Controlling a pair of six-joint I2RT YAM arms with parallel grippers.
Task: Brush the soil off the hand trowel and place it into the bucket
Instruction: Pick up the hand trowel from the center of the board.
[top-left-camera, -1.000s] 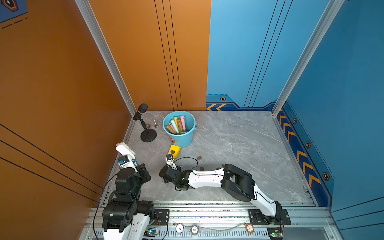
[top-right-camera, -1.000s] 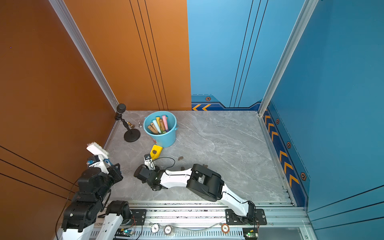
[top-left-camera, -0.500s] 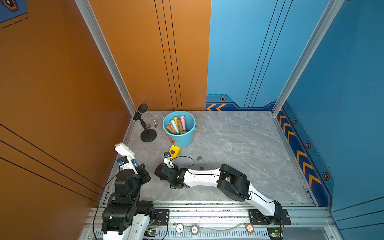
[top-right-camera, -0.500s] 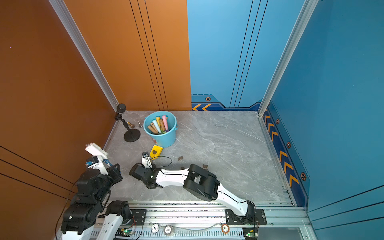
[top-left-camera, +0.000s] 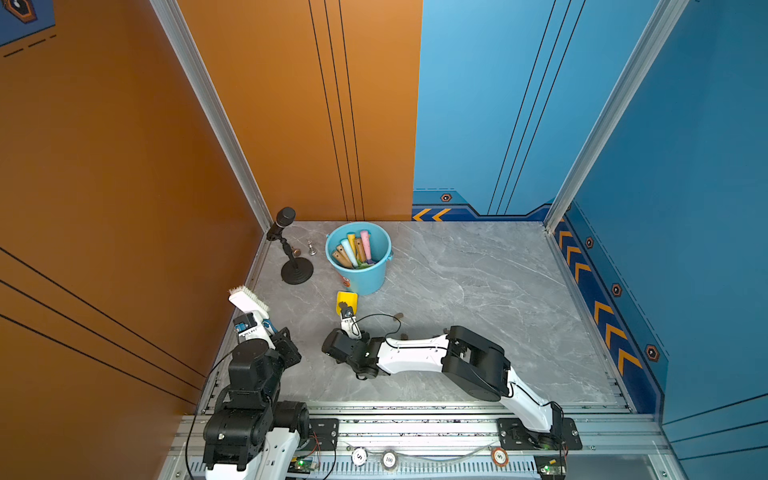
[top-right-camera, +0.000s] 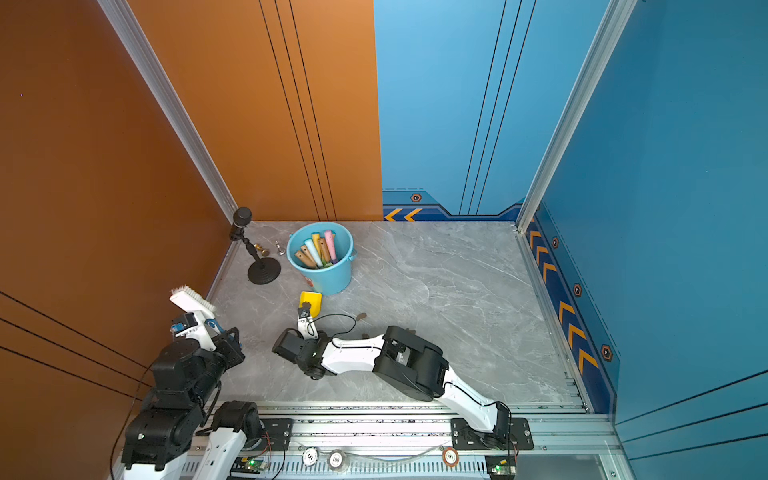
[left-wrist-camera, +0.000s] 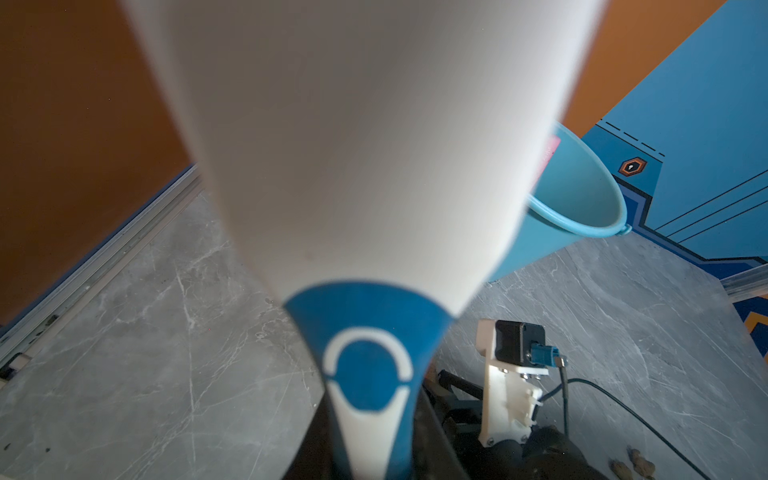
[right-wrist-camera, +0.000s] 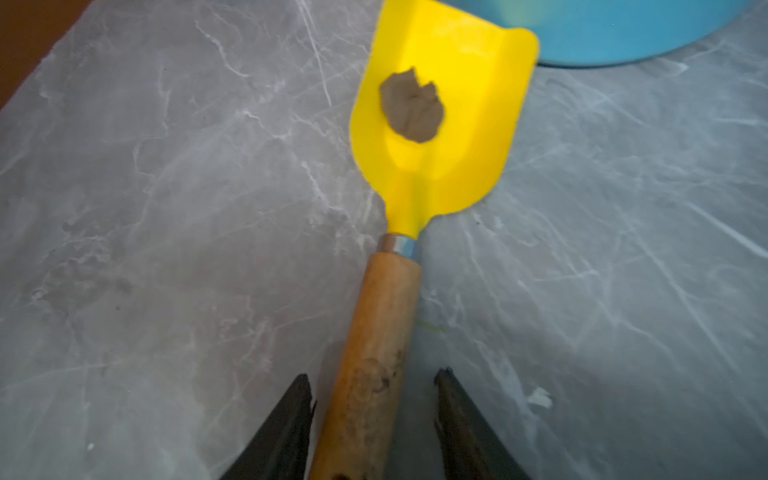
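Note:
The hand trowel (right-wrist-camera: 440, 137) has a yellow blade and a wooden handle (right-wrist-camera: 382, 324), and lies flat on the grey table just in front of the bucket (top-left-camera: 365, 279). One brown lump of soil (right-wrist-camera: 411, 109) sits on the blade. My right gripper (right-wrist-camera: 374, 376) is open, with a finger on each side of the handle's end and a gap showing beside it. In both top views the trowel blade (top-right-camera: 311, 299) pokes out past the right wrist. My left gripper (left-wrist-camera: 370, 457) is shut on a white and blue brush (top-left-camera: 248, 300), held raised near the left wall.
The light-blue bucket (top-right-camera: 328, 279) holds several tools with coloured and wooden handles. Loose soil lumps (top-left-camera: 398, 316) lie on the table to the right of the trowel. A black microphone stand (top-left-camera: 296, 270) and a small metal figure (top-left-camera: 311, 248) stand at the back left.
The right arm swung slightly left and came back, staying low over the trowel handle. The left arm with the brush has hardly moved.

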